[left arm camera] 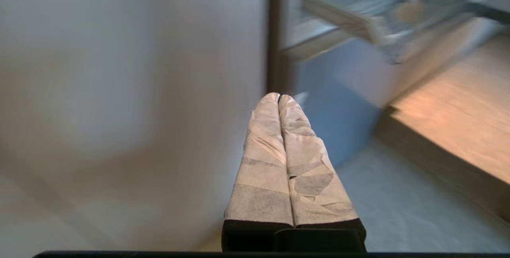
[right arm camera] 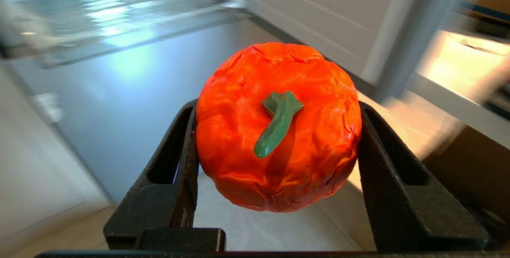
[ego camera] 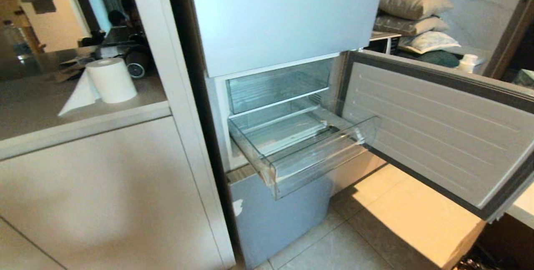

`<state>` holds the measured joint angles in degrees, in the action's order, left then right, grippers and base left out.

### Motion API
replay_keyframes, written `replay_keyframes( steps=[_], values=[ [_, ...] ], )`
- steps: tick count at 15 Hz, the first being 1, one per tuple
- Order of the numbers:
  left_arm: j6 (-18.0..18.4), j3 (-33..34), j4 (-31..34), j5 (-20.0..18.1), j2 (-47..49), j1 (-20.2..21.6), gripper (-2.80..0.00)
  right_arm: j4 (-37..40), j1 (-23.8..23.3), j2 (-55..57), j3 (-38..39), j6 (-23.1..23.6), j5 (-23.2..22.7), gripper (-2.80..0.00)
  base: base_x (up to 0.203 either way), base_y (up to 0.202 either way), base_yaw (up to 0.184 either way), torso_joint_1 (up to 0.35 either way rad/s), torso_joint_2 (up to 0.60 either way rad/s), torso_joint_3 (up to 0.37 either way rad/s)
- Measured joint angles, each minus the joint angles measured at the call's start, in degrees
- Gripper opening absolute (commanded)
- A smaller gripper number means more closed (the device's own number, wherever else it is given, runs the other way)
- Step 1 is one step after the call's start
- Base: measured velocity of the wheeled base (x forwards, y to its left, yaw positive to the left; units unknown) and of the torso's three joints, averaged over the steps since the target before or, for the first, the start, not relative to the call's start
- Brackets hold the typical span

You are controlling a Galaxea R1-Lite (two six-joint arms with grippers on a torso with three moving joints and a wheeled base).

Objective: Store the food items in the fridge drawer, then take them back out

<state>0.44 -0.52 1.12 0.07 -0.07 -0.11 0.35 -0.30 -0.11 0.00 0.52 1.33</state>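
Note:
The fridge drawer (ego camera: 317,165), a clear plastic bin, stands pulled out of the fridge, and nothing shows inside it. Neither arm appears in the head view. In the right wrist view my right gripper (right arm camera: 277,108) is shut on one of the food items, an orange fruit (right arm camera: 239,150) with a green stem, held between both black fingers above the floor. The drawer (right arm camera: 119,30) lies blurred ahead of it. My left gripper (left arm camera: 279,97) is shut and empty, its tape-wrapped fingers pressed together, low in front of the cabinet and the fridge's lower panel, with the drawer (left arm camera: 382,30) above it.
The fridge door (ego camera: 438,136) hangs wide open to the right of the drawer. A second clear bin (ego camera: 279,84) sits pushed in above. A paper towel roll (ego camera: 110,80) stands on the counter (ego camera: 50,111) to the left. Pillows (ego camera: 413,5) are stacked behind the door.

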Motion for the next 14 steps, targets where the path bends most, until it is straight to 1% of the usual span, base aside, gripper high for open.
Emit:
replay_keyframes(
  steps=[8, 9, 11, 13, 14],
  values=[
    [0.00, 0.00, 0.01, 0.00, 0.00, 0.04, -2.80, -0.05, 0.01, 0.00, 0.00, -0.96, 0.09, -2.80, 0.000, -0.008, 0.169, 0.002, 0.00, 0.003],
    [0.00, 0.00, 0.01, 0.00, 0.00, 0.04, -2.80, -0.07, 0.01, 0.23, 0.00, -0.96, 0.10, -2.80, -0.001, -0.005, 0.098, 0.004, 0.00, 0.002],
    [0.00, 0.00, 0.00, 0.00, 0.00, 0.04, -2.80, 0.06, 0.09, 2.57, 0.00, -0.94, -0.04, -2.80, 0.000, 0.000, 0.000, 0.000, 0.00, 0.000],
    [0.00, 0.00, 0.00, 0.00, 0.00, 0.00, -2.80, -0.81, 1.29, 8.49, 0.02, -0.89, -0.30, -2.80, 0.000, 0.000, 0.000, 0.000, 0.00, 0.000],
    [0.00, 0.00, 0.00, 0.00, 0.00, 0.01, -2.80, -2.43, 2.39, 12.54, 0.10, -0.87, -0.56, -2.80, 0.000, 0.000, 0.000, 0.000, 0.00, 0.000]
  ],
)
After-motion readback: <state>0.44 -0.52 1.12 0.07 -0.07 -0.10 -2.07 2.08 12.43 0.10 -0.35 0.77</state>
